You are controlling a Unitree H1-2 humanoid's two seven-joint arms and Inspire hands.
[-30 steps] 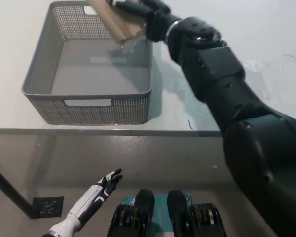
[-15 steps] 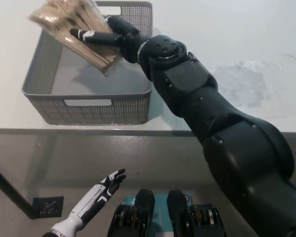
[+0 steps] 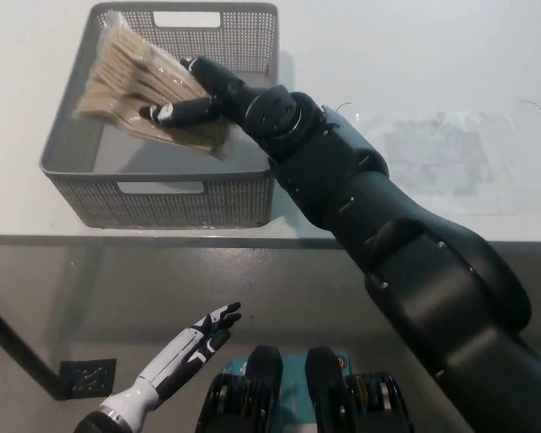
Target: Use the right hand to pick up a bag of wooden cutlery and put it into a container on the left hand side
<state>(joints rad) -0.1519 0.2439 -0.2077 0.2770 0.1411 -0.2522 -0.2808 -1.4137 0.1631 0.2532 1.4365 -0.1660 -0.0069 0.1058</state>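
Bag of wooden cutlery [image 3: 131, 77] hangs tilted over the grey container [image 3: 162, 203], near its left wall, pinched in the black right hand [image 3: 198, 99]. Released here, its outer end may catch that rim and tip out. White left hand [image 3: 194, 345] idles open, low.

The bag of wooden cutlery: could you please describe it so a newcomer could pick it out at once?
On the white table stands a grey perforated basket at the left. Over it, the black right hand grips a clear bag of wooden cutlery. It is the only pale-brown thing there; the white left hand rests low.
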